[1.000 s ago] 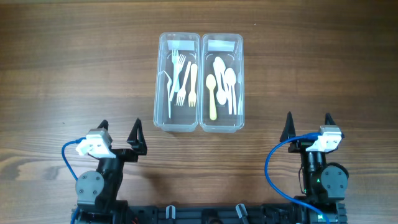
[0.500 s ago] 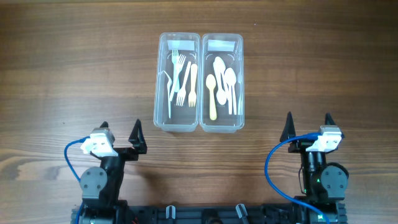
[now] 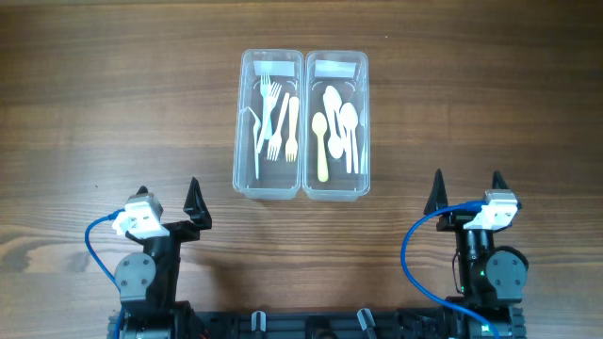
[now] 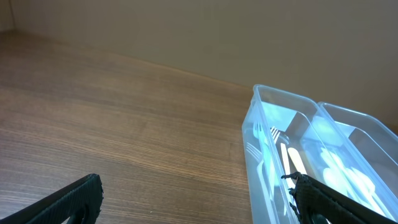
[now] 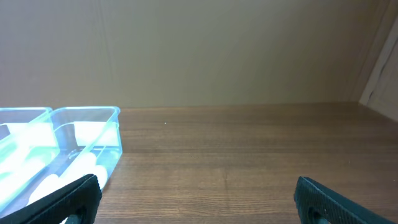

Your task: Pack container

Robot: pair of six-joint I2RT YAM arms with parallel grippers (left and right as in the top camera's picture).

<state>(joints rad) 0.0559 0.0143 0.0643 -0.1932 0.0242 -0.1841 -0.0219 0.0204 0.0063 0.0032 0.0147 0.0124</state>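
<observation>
Two clear plastic containers stand side by side at the table's middle. The left container (image 3: 239,141) holds several white forks (image 3: 274,118). The right container (image 3: 366,141) holds several white spoons (image 3: 337,118) and a yellowish one (image 3: 322,155). My left gripper (image 3: 168,192) sits near the front edge, below and left of the containers, open and empty. My right gripper (image 3: 467,181) sits at the front right, open and empty. The left wrist view shows the fork container (image 4: 256,134) ahead on the right. In the right wrist view the containers (image 5: 93,115) lie at the far left.
Bare wooden tabletop (image 3: 113,94) surrounds the containers on all sides. Blue cables (image 3: 415,240) loop beside each arm base at the front edge. A plain wall (image 5: 199,50) rises behind the table.
My left gripper has swung a little to the left, away from the containers. The right arm and the cutlery have not moved.
</observation>
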